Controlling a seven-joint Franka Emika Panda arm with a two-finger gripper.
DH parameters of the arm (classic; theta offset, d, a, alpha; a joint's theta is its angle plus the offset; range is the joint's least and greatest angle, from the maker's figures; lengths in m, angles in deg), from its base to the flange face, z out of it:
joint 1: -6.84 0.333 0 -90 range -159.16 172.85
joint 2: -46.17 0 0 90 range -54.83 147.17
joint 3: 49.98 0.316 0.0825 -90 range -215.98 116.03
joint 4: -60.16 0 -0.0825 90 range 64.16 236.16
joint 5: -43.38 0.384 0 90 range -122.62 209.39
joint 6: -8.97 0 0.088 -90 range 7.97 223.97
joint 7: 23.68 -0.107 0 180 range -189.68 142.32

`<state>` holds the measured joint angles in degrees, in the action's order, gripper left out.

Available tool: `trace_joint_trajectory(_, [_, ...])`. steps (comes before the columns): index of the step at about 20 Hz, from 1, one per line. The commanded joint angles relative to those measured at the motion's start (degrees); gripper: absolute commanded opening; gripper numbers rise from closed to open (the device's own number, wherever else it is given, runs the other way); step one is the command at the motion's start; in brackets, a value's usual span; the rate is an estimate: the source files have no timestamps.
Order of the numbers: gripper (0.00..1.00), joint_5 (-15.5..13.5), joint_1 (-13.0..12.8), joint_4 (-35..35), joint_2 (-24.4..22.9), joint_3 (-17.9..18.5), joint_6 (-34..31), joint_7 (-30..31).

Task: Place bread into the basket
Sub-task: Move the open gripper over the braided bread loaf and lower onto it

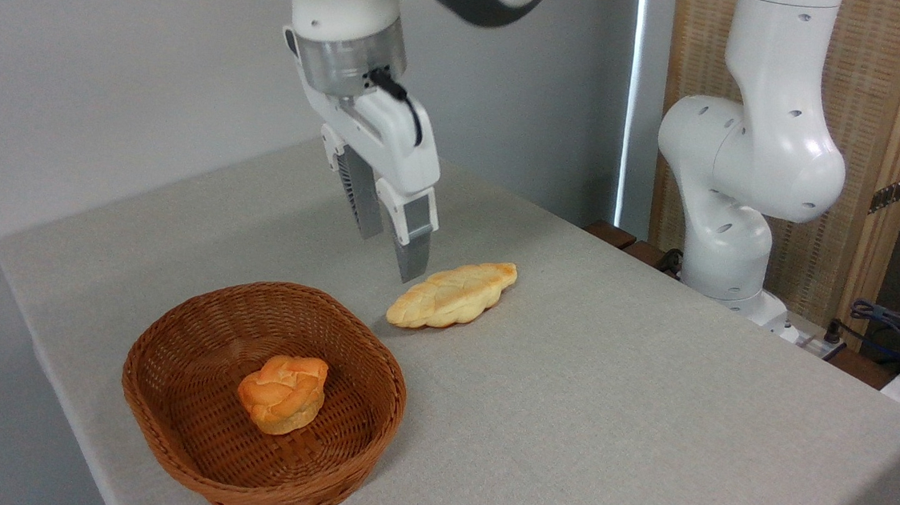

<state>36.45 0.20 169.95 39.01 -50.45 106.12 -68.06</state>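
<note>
The gripper point(392, 250) hangs above the table point(607, 393), fingers pointing down and spread with a clear gap, holding nothing. Its fingertips sit above the bread's left end and clear of it. The bread point(453, 294) lies flat on the table, just right of and beyond the basket point(165, 407). A bun point(283, 393) rests inside the basket.

We lose the arm point(341, 3) at the top edge, above its wrist. The basket point(164, 415) hides its own near inner wall, and its bottom rim meets the lower edge. The table point(645, 428) runs off bottom and right. Cables point(894, 327) at far right are cropped.
</note>
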Motion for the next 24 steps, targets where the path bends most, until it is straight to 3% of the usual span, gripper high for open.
trace_joint_trajectory(1, [1.0, -1.68, -0.21, 7.35, -3.46, -1.9, 6.03, 0.17])
trace_joint_trajectory(19, [1.0, -1.33, -0.56, 15.79, -3.73, -5.85, 6.39, 0.26])
trace_joint_trajectory(24, [1.0, -1.15, -0.56, 20.28, -4.17, -8.31, 12.26, 2.36])
